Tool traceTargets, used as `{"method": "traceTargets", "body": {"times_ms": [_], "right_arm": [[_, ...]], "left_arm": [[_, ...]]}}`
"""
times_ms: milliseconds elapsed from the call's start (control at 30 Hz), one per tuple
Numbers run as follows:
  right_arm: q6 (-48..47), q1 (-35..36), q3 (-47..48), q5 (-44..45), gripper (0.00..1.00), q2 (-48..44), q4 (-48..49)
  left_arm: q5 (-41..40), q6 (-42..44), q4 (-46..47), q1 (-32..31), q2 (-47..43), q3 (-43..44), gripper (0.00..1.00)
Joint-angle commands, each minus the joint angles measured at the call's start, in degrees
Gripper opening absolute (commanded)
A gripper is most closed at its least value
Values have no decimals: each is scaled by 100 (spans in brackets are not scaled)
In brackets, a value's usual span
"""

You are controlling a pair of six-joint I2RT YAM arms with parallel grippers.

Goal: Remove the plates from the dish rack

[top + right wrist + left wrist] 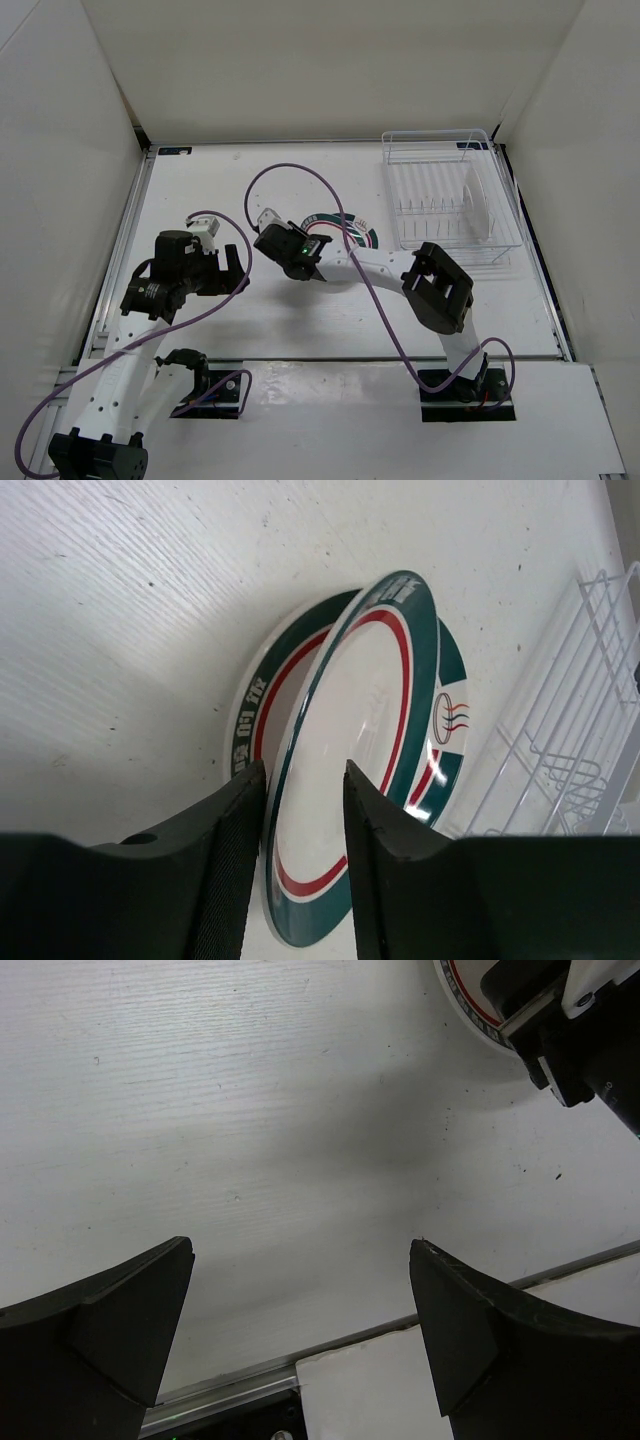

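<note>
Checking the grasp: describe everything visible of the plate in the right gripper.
The plate is round, glossy, ceramic-looking: white centre, thin red ring, broad green outer band. The right gripper is opening around its near rim, one finger on each side. It leans steeply over a matching second plate lying flat; whether they touch is unclear.

White links and black joint housings make up the left arm [118, 368] and right arm [375, 268], each trailing a purple cable [290, 166]; the left gripper [302, 1250] has matte black wedge fingers [110, 1330] at seven and five o'clock.
</note>
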Motion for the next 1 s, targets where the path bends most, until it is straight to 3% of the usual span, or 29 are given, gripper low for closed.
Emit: {"method": "traceTargets", "body": {"times_ms": [0, 500, 967], "right_arm": [[109, -11, 339, -171, 41, -157, -225], [583, -213, 121, -830, 42, -245, -665], [1040, -846, 111, -3044, 46, -359, -841]], "left_arm": [[91, 12, 37, -11, -55, -50, 100], [162, 21, 19, -20, -29, -41, 100], [197, 21, 19, -20, 33, -41, 100]]}}
